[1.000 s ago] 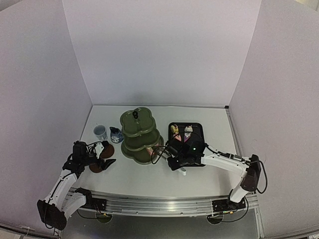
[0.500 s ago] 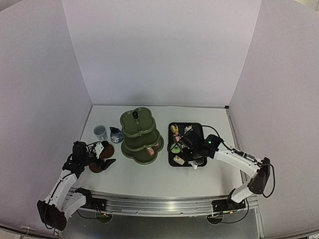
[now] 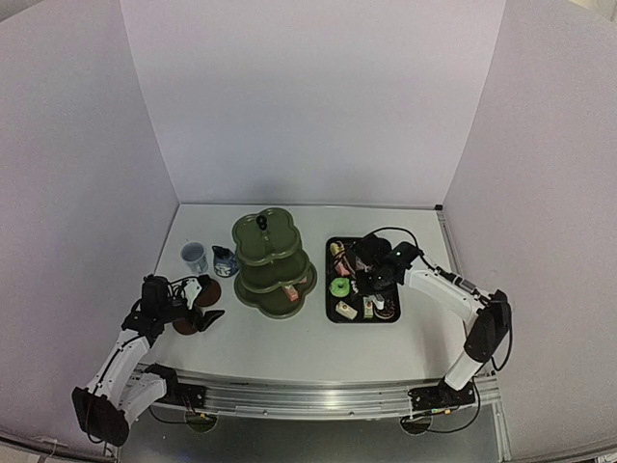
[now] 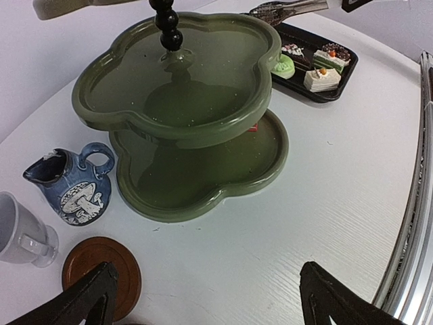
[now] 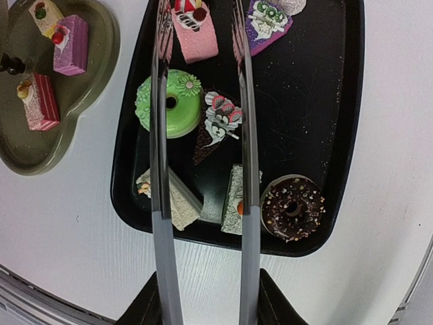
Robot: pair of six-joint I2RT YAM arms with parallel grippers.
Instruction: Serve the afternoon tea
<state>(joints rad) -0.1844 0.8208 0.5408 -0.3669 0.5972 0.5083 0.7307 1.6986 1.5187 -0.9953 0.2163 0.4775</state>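
White arms [image 3: 116,357], black joints, apparently dark fingers [image 4: 88,298].

Left gripper [image 4: 211,301] gapes wide near the table's [image 3: 289,342] left edge, arm folded; right gripper [image 5: 213,308], arm extended, clamps tongs [image 5: 160,203].

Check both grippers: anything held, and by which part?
Right gripper holds the tongs, fingers pressing the outsides of both arms. Left gripper is open, holding nothing.

In the left wrist view the pale blue cup [image 4: 20,233] is cut by the left edge, and one of the left arm's fingers [image 4: 88,301] covers the near rim of a brown saucer [image 4: 101,267]. In the right wrist view the tips of the tongs [image 5: 160,169] run off the top edge, and the green stand [image 5: 20,145] is cut at the left.
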